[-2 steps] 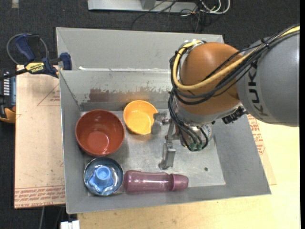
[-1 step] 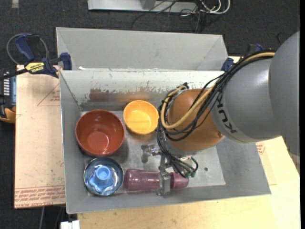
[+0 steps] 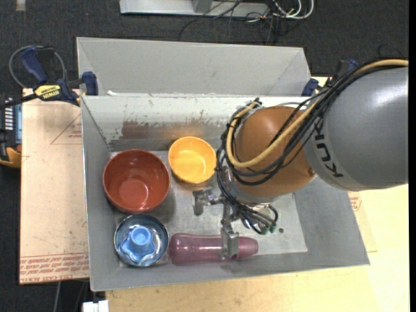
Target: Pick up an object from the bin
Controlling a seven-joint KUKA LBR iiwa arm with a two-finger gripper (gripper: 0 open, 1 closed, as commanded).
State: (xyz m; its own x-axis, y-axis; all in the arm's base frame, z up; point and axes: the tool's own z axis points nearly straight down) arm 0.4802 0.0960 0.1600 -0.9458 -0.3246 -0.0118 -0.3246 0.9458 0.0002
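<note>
Bin: a grey metal bin point(image 3: 195, 77) seen from above, with four loose things on its floor.
Landmark: a red-brown bowl point(image 3: 136, 181) stands upright in the left part of the floor.
Orange bowl: a smaller orange bowl point(image 3: 192, 160) sits just right of the red-brown bowl and slightly behind it.
Blue bowl: a blue bowl point(image 3: 121, 240) sits just in front of the red-brown bowl, with a small blue cup-like piece point(image 3: 138, 238) inside.
Pink cylinder: a long, round-ended pink cylinder point(image 3: 195, 249) lies on its side, in front of and to the right of the red-brown bowl.
Arm: the grey arm point(image 3: 364, 135), with its orange cover point(image 3: 273, 148) and looped cables, reaches in well to the right of the red-brown bowl.
Gripper: the gripper point(image 3: 212, 233) hangs low, right of the red-brown bowl.
Fingers: spread apart; one finger point(image 3: 227, 239) crosses the cylinder's right half, the other sits behind the cylinder, clear of it.
Hold: the cylinder is not pinched.
</note>
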